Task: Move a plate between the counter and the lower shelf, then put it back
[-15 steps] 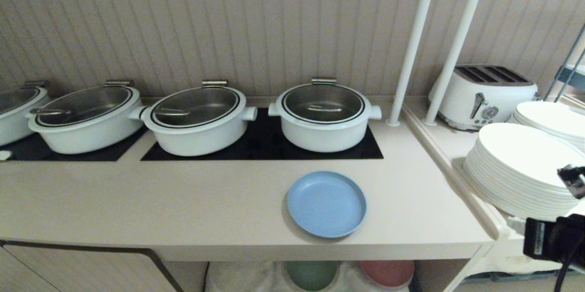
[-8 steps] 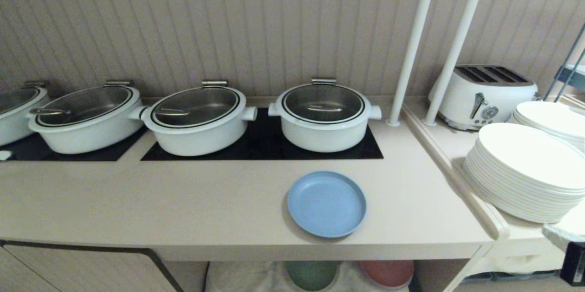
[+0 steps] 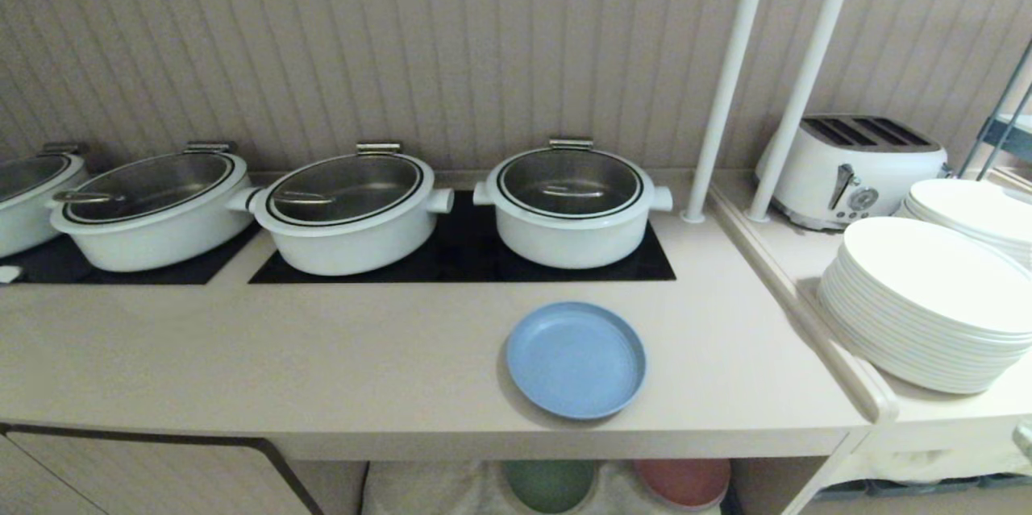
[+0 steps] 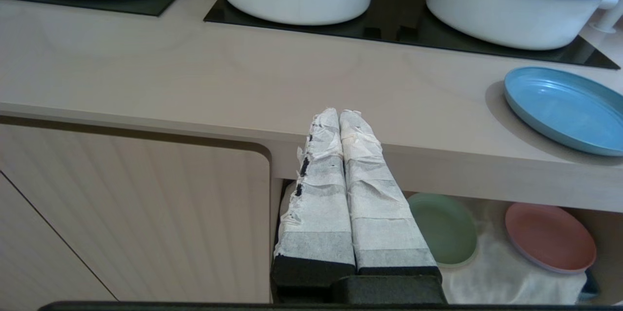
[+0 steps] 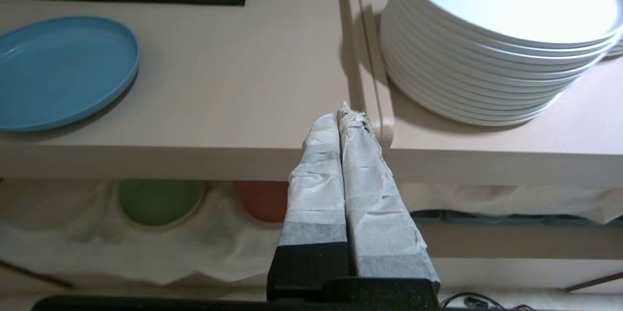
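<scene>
Since the earlier head view, the right arm has withdrawn from the lower right edge and no longer appears there. Right gripper: paper-wrapped fingers pressed together, empty, held off the front edge of the counter, right of the plate. Left gripper: fingers likewise together, empty, off the same edge, left of the plate. Plate: flat on the counter near its front edge, before the rightmost pot. Below, on the lower shelf, a green plate and a pink plate.
</scene>
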You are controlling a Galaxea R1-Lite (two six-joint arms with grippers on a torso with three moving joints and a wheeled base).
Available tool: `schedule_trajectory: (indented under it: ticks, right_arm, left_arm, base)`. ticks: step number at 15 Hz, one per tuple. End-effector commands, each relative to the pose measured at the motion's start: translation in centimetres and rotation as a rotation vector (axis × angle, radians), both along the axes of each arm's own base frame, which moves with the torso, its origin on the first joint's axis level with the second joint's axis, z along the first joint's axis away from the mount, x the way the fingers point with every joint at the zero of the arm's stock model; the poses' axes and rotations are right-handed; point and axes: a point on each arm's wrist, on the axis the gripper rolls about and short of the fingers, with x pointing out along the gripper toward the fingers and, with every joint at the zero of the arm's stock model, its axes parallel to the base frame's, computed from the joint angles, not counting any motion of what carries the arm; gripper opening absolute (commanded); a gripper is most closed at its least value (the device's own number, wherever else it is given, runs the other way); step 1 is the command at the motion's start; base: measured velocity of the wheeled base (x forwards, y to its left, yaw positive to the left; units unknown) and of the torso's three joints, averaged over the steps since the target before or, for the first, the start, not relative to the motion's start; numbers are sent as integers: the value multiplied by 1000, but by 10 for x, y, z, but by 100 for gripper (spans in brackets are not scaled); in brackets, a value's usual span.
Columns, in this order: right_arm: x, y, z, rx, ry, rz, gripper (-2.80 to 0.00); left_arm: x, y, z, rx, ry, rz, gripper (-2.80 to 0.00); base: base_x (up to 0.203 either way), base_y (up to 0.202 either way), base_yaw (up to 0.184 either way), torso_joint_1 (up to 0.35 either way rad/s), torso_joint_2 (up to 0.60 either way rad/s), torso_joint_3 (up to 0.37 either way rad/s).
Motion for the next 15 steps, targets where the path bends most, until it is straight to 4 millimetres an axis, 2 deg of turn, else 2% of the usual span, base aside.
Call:
schedule_trajectory:
  ticks: [1,7,11,15]
  right_arm:
    - [-15,1,1,-11,-70,-15,-280]
    - [-53,3,-17,-43,-142,-91,-280]
    - [-55,3,-20,-44,-133,-59,-280]
    - [-70,4,-27,-21,-227,15,-280]
  left_arm:
    - [0,0,0,-1,-1,1,-280]
    - [0,0,0,-1,-1,1,-280]
    - [0,0,0,-1,-1,1,-280]
    - [0,0,0,-1,0,1,-280]
  base:
    - [0,0,0,0,0,0]
    - [0,0,0,0,0,0]
    - [0,0,0,0,0,0]
    - [0,0,0,0,0,0]
